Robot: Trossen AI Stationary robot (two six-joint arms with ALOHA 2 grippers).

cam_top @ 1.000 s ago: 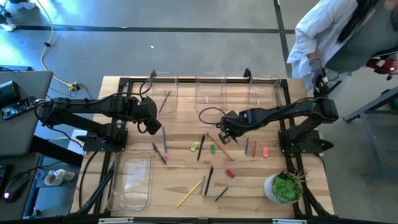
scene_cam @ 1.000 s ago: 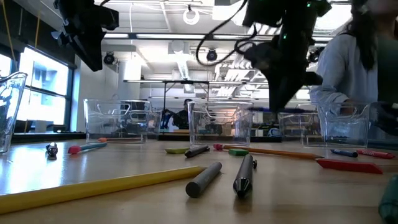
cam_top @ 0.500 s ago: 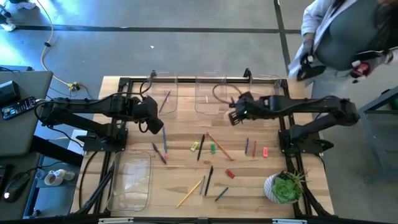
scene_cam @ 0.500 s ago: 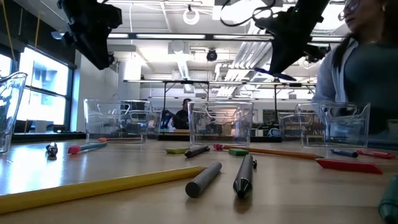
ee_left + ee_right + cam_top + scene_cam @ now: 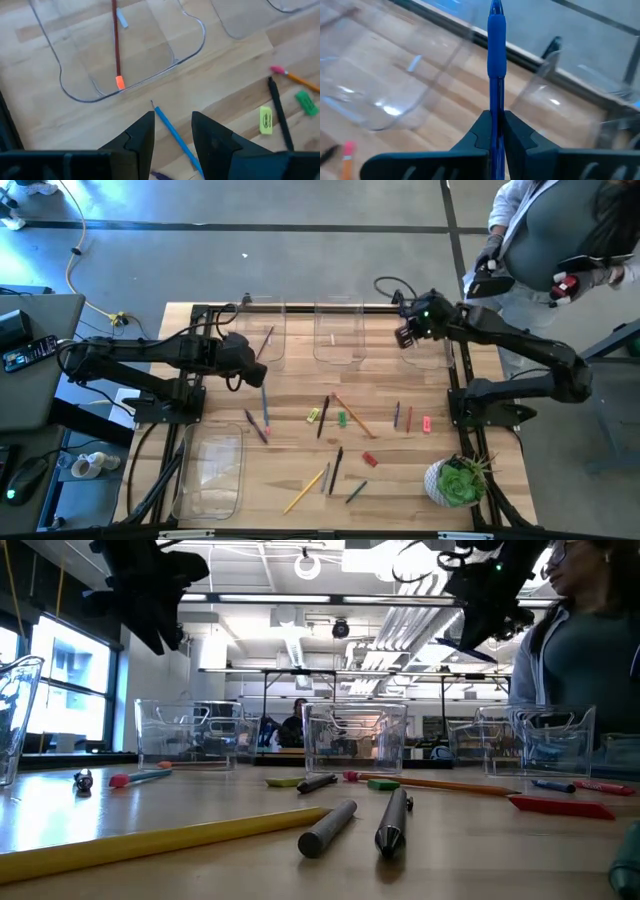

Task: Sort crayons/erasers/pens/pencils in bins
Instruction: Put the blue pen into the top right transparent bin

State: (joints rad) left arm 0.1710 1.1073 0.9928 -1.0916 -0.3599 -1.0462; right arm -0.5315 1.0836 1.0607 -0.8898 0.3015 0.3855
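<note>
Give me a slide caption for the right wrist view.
Right gripper shut on a blue pen, carried above the clear bins.

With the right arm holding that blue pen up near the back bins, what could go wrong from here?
The right gripper pinches the blue pen only around its middle, so it may swing or slip. The pen is long against the rightmost bin, so it might catch on the rim. A person stands close by that arm.

Blue pen [image 5: 495,65], clear bins [image 5: 337,332] (one holds a red pencil [image 5: 116,42]).
</note>
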